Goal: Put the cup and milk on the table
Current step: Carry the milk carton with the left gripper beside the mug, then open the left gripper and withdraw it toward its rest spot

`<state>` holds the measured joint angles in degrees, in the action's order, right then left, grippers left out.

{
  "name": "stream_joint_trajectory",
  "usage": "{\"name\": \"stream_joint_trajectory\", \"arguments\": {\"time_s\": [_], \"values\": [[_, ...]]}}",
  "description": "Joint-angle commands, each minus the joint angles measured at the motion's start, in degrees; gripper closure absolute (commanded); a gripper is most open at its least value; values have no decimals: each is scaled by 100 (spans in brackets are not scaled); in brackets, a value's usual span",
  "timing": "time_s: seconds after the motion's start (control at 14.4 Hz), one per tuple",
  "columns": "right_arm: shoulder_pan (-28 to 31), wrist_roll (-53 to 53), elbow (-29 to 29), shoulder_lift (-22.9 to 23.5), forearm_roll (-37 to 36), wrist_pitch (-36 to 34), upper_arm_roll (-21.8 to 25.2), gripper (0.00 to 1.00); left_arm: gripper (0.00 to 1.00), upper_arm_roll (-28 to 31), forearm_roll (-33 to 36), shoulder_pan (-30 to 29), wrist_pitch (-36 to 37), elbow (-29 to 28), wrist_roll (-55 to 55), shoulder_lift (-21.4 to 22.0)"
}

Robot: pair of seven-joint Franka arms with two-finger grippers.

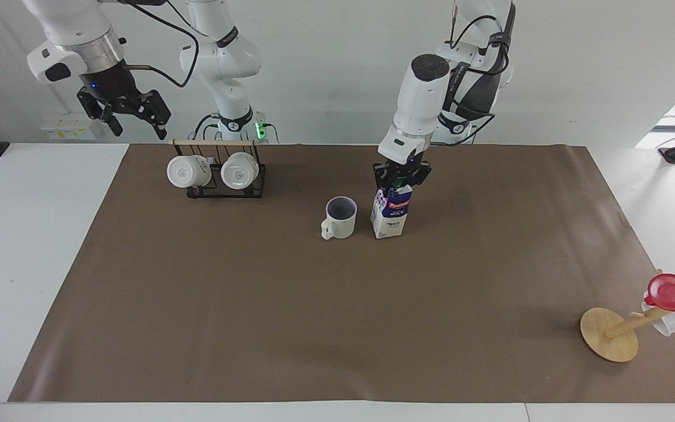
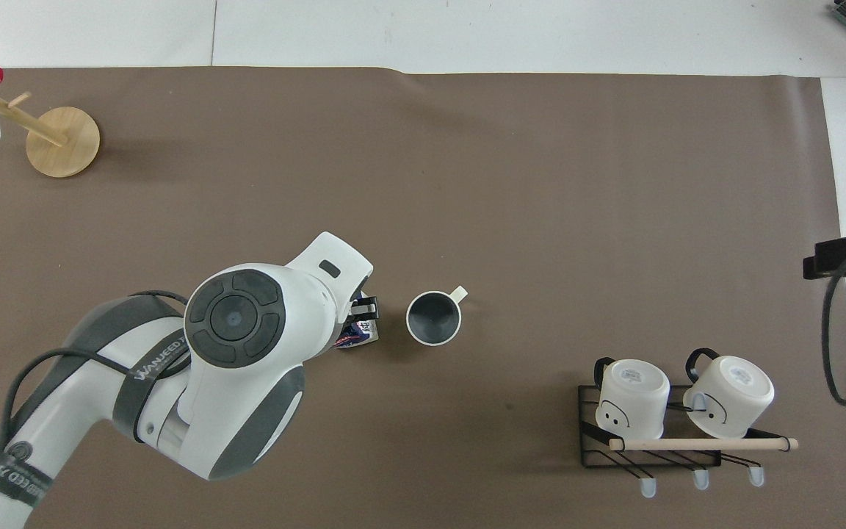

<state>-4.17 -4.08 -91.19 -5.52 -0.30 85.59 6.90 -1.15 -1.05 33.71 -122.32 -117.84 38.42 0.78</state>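
Note:
The milk [image 1: 390, 214] stands upright on the brown mat [image 1: 255, 322] of the table [image 1: 33, 234]. The cream-white cup [image 1: 339, 217] with its dark grey inside stands upright beside the milk, toward the right arm's end. My left gripper [image 1: 401, 179] is opening at the milk's top ridge, by the green cap. In the overhead view the left arm hides most of the milk [image 2: 361, 335]; the cup [image 2: 433, 317] shows in full. My right gripper [image 1: 137, 124] is open and empty, raised high above the mat's corner by the mug rack.
A black wire rack [image 1: 225, 176] with two black-handled white mugs [image 1: 184, 171] stands near the right arm's base. A tipped wooden mug tree [image 1: 610, 334] with a red translucent cup [image 1: 674, 293] lies at the mat's corner farthest from the robots, at the left arm's end.

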Motion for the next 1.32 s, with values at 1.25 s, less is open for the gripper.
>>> {"name": "stream_joint_trajectory", "arguments": {"time_s": [1.25], "values": [[31,-66,22,-37,109,-52,-13,0,0,185,-62,-795,901,1263,-54,327]]}}
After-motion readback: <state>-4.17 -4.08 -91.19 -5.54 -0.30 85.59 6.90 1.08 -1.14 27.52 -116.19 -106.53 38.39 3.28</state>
